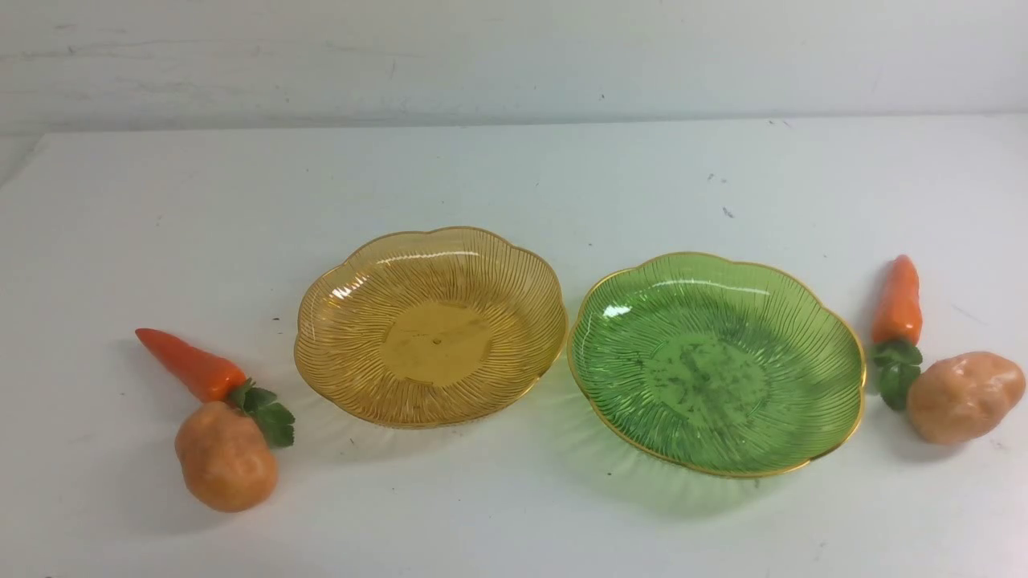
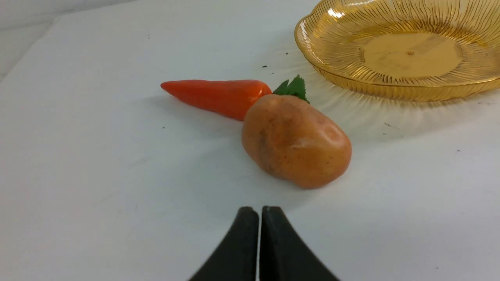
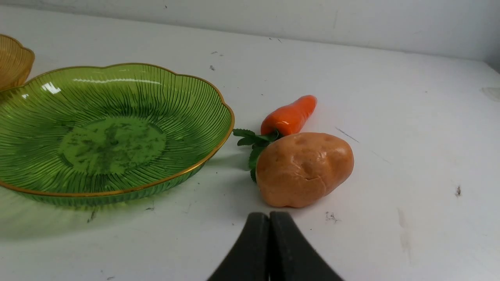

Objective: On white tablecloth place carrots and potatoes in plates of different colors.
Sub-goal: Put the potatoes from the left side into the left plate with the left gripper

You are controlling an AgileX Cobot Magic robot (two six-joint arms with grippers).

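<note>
On the white tablecloth [image 1: 514, 185] the amber plate [image 1: 430, 325] and the green plate [image 1: 717, 363] stand side by side, both empty. At the left a carrot [image 1: 193, 367] lies against a potato [image 1: 226, 456]. At the right a second carrot [image 1: 897, 303] lies beside a second potato [image 1: 964, 396]. Neither gripper shows in the front view. My left gripper [image 2: 259, 212] is shut and empty, just short of the left potato [image 2: 295, 140] and carrot [image 2: 218, 96]. My right gripper [image 3: 269, 217] is shut and empty, just short of the right potato [image 3: 304, 168] and carrot [image 3: 290, 115].
A white wall [image 1: 514, 56] runs along the back edge of the table. The amber plate [image 2: 406, 50] shows in the left wrist view, the green plate [image 3: 105, 132] in the right wrist view. Small dark specks mark the cloth [image 1: 727, 212].
</note>
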